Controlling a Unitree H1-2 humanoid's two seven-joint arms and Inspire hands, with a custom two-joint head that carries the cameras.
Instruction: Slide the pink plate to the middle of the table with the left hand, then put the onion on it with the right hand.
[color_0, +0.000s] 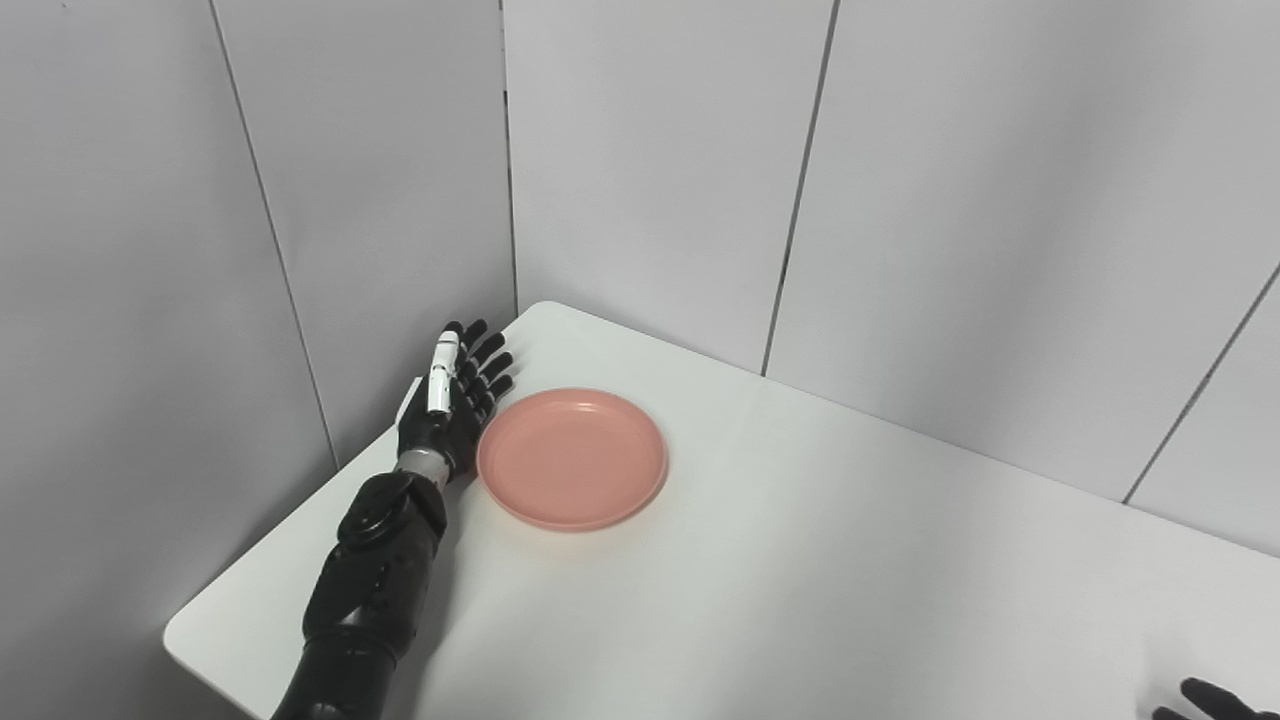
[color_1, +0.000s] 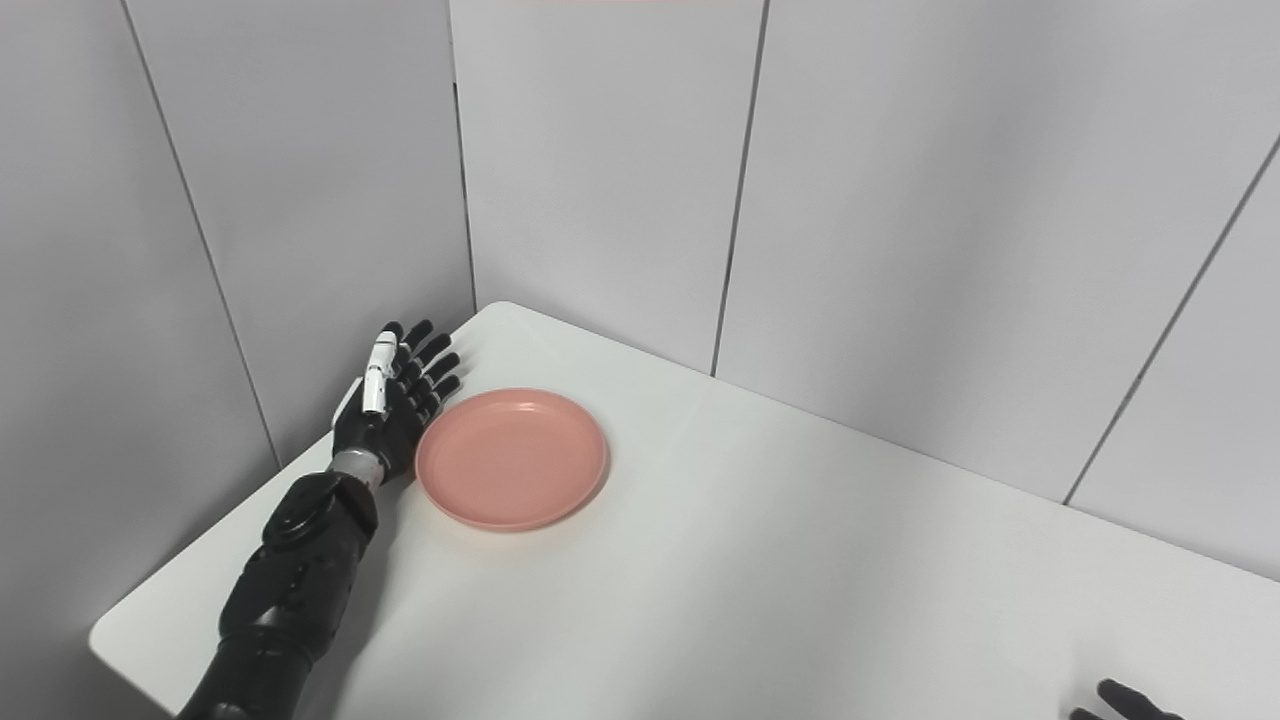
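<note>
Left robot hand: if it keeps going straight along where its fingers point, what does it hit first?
Probably nothing on the table. The left robot hand lies beside the pink plate, its fingers pointing toward the far left table corner. Past that edge, the wall panel looks first, though depth is unclear.

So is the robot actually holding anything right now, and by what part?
Nothing is held. The left hand is open beside the pink plate's left rim. Only the right hand's fingertips show, so it cannot be told.
</note>
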